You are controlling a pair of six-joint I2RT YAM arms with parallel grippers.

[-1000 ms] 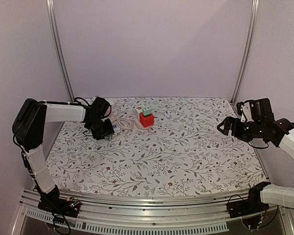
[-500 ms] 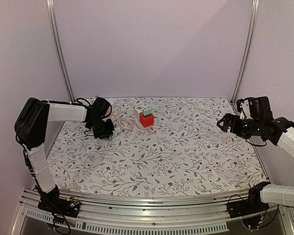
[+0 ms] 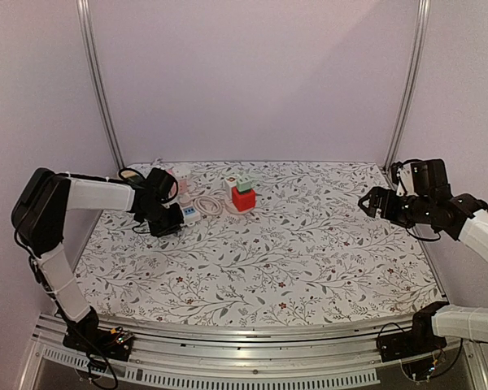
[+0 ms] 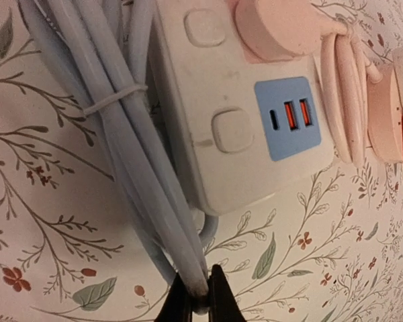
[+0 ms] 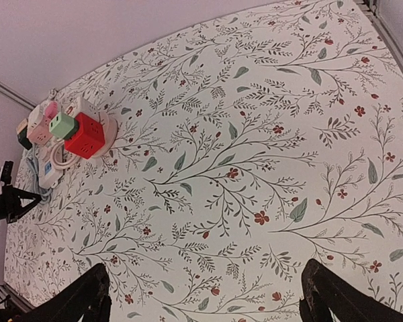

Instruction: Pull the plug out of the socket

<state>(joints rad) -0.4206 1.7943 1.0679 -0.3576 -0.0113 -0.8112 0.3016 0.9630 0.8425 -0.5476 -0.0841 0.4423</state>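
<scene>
A white power strip socket [image 4: 235,114] with a blue USB panel lies at the back left of the table [image 3: 189,213]. A pink plug [image 4: 282,27] sits in its far outlet, and the plug's pale pink cord [image 4: 349,87] loops beside it. The strip's own bundled grey cable [image 4: 121,147] runs along its left side. My left gripper [image 4: 199,300] is shut on the near end of that cable, just short of the strip [image 3: 164,221]. My right gripper [image 3: 370,203] hovers open at the far right, its fingers [image 5: 87,295] spread wide over bare cloth.
A red cube socket [image 3: 243,200] with a green plug [image 3: 245,184] on top stands right of the strip, next to a white block [image 3: 230,187]. The floral tablecloth [image 3: 293,252] covers the table. Metal posts [image 3: 106,106] stand at the back corners.
My left gripper has closed onto the strip's cable and shifted slightly left and nearer, uncovering the strip. The right arm has barely moved.
</scene>
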